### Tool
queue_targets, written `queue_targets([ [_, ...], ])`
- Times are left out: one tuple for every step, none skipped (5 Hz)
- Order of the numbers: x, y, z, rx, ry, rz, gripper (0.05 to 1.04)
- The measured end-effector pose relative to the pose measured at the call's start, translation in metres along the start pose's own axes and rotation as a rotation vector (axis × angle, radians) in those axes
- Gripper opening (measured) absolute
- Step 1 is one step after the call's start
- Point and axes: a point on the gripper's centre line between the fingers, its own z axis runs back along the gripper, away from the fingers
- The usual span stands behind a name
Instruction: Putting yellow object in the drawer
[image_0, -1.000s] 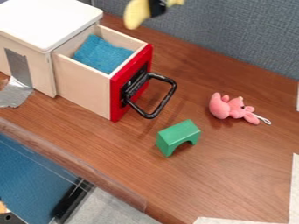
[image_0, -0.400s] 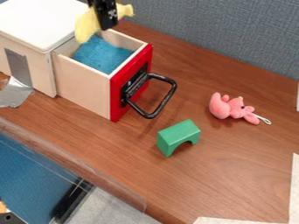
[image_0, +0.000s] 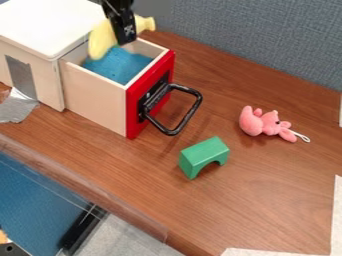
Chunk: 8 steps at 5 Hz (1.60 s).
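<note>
- A blue-grey partition (image_0: 247, 35) stood beyond the fingers, behind the wooden tabletop (image_0: 267, 190).
- The black fingers (image_0: 125, 31) were closed on the yellow object (image_0: 101, 41), over the back of the open drawer (image_0: 93, 95).
- Blue cloth (image_0: 120, 66) lay in the drawer, below the fingers.
- Well apart from the fingers, toward the view's lower right, a green block (image_0: 200, 152) and a pink plush toy (image_0: 267, 123) rested on the tabletop.

Black gripper (image_0: 125, 38): small white marks stand on its dark side, too small to make out as letters or numbers.
Lettering in the scene: none that can be read.
</note>
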Motion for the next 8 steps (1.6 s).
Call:
queue_targets([
  [0.003,-0.004,-0.009,-0.028,-0.007,-0.089,0.531],
  [0.004,-0.007,-0.015,-0.069,0.005,-0.153,0.531],
  [0.002,-0.007,-0.015,-0.076,0.013,-0.185,0.532],
  [0.000,-0.007,-0.016,-0.099,0.032,-0.211,0.531],
  [-0.007,-0.001,-0.012,-0.099,0.043,-0.218,0.531],
  [-0.016,0.005,-0.010,-0.092,0.053,-0.209,0.599],
  [-0.019,0.004,-0.007,-0.111,0.060,-0.225,0.900],
  [-0.016,0.002,-0.003,-0.139,0.054,-0.240,1.008],
])
